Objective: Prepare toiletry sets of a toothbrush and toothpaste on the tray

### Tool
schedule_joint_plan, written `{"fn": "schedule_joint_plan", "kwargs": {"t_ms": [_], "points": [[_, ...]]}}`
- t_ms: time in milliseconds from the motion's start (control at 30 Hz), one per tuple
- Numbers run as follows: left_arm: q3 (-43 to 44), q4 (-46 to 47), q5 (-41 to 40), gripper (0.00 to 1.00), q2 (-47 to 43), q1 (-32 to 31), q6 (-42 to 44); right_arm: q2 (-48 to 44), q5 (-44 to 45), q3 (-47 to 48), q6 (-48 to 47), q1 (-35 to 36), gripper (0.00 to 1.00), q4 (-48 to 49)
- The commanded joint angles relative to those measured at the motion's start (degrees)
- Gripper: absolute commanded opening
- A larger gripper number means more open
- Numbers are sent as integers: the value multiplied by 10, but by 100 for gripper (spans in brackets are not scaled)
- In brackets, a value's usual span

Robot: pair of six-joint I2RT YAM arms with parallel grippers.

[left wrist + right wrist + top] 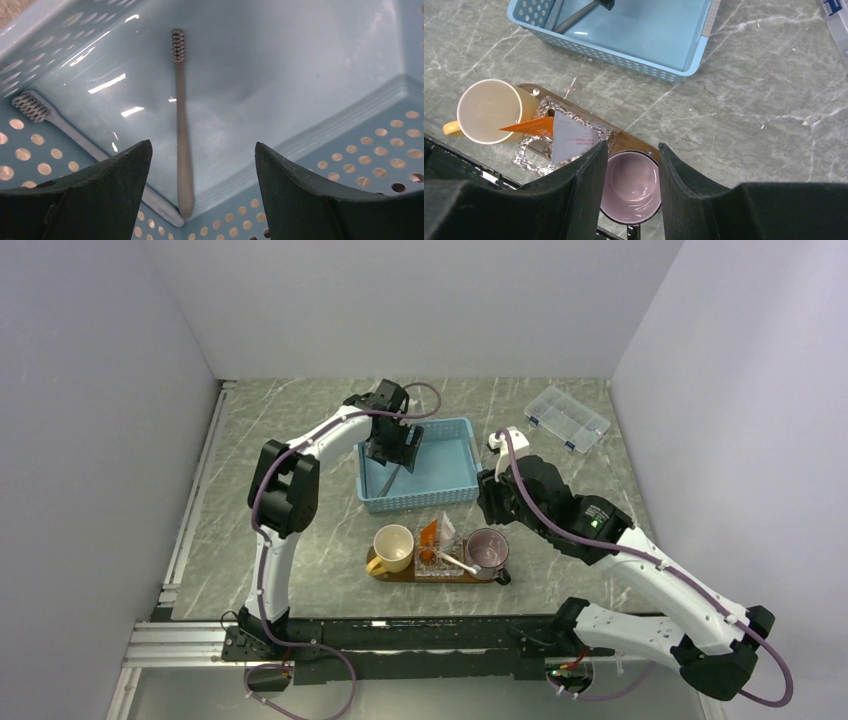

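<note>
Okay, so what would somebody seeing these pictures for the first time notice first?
Probably the open left gripper poised over a grey toothbrush inside the blue basket. Nearer the arms, the wooden tray carries a yellow mug and a pink mug, with an orange toothpaste tube between them, and the open right gripper hangs above the pink mug.

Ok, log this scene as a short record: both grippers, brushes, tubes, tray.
left gripper: open, inside the blue perforated plastic basket, over the thin grey toothbrush
right gripper: open, above the pink cup
dark brown oval wooden tray: carries the yellow cup, the clear cut-glass dish and the pink cup
bright orange toothpaste tube: tilted in the dish
white toothpaste tube: tilted in the dish
whitish toothbrush: lying on the tray items
left to do: grey toothbrush not yet on the tray
</note>
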Motion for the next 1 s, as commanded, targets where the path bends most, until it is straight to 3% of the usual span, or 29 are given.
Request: {"fn": "schedule_joint_plan", "kwargs": {"t_ms": [0,333,633,867,967], "points": [[20,-8,24,81,14,10,9,-5,-12,0,-12,-8,44,25],[-4,0,31,76,31,14,7,4,-28,-3,-18,-24,44,35],[-24,0,22,65,38,15,1,3,-36,-7,-16,-28,44,37],[-38,-2,5,49,33,15,-7,-1,-41,-9,-13,-29,44,36],[-50,3,3,34,27,15,-9,-4,-42,-10,-11,-30,43,35]]}}
